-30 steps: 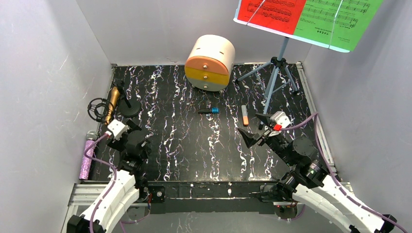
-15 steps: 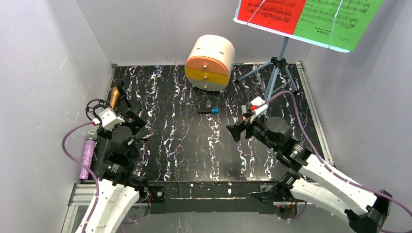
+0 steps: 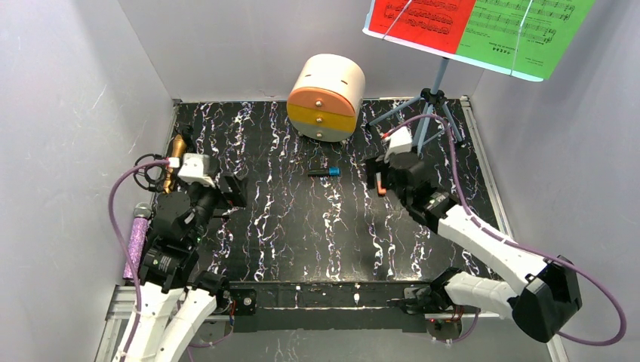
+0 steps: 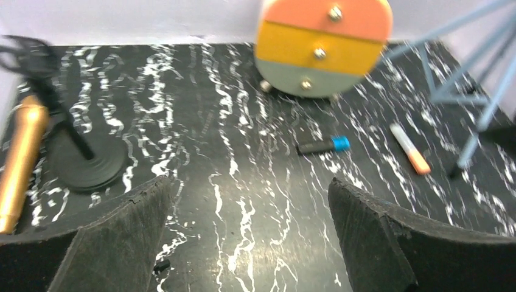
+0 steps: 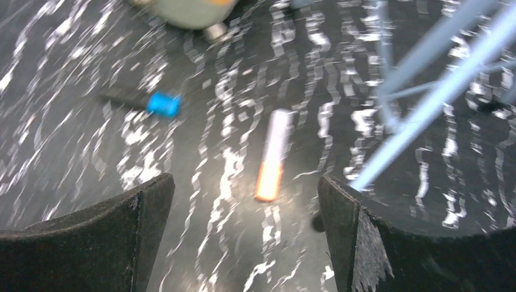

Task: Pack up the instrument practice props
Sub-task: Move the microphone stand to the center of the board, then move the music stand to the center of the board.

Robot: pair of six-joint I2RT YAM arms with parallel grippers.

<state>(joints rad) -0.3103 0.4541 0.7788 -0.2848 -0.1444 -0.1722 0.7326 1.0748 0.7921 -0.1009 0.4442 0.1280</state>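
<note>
I see 3 plain pale-grey walls (image 3: 68,90) boxing in a black tabletop (image 3: 302,226) veined with white marbling. Silver rails (image 3: 485,162) edge its sides. A round cream-and-orange cabinet (image 3: 326,96) with 3 drawers stands near the back wall. The light is soft and even.

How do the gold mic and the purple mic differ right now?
The gold mic is plain gold; the purple mic has a silver head. The gold mic sits by a black round-based stand, farther back; the purple mic lies alone, nearer the front. Both are along the table's left edge, and neither is held.
</note>
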